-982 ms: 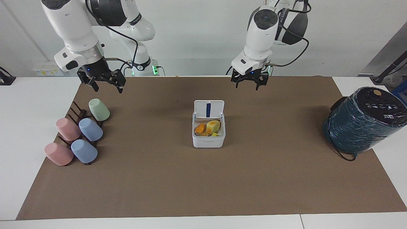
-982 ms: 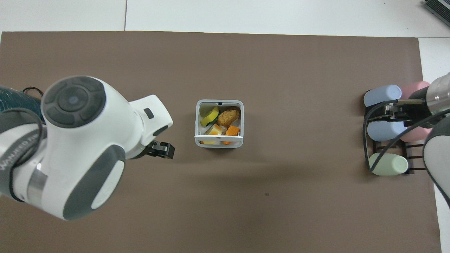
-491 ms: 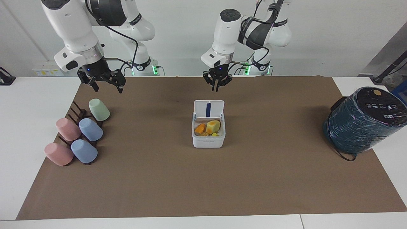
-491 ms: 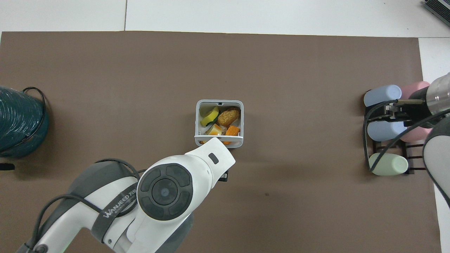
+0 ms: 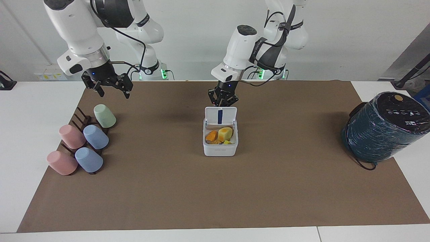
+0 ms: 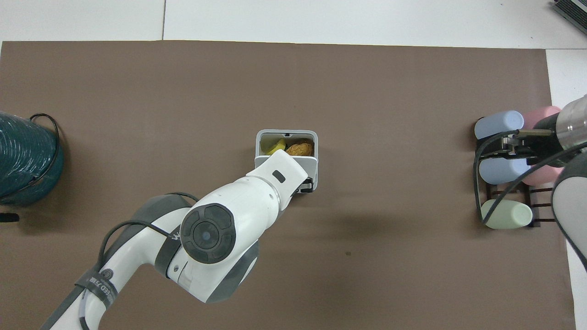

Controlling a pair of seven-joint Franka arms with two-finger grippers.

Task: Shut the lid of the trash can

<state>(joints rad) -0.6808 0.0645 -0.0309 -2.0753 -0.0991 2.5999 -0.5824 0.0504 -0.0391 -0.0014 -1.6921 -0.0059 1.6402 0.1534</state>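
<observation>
The small white trash can [image 5: 220,149] stands mid-table on the brown mat, with orange and yellow food scraps inside. Its lid [image 5: 228,116] stands up at the can's edge nearer the robots, blue stripe showing. In the overhead view the lid [image 6: 265,162] shows as a white band across the nearer part of the can [image 6: 285,133]. My left gripper [image 5: 222,100] points down at the lid's top edge, on the side nearer the robots. My right gripper [image 5: 108,88] is open and empty and waits over the mat by the cup rack.
A dark rack with several pastel cups [image 5: 84,143] lies toward the right arm's end [image 6: 502,167]. A large dark teal appliance [image 5: 383,127] with a cable [image 6: 25,160] stands toward the left arm's end.
My left arm has swung in from the left arm's end and come down to the lid's top edge. In the overhead view the lid now covers more of the opening. The right arm has not moved.
</observation>
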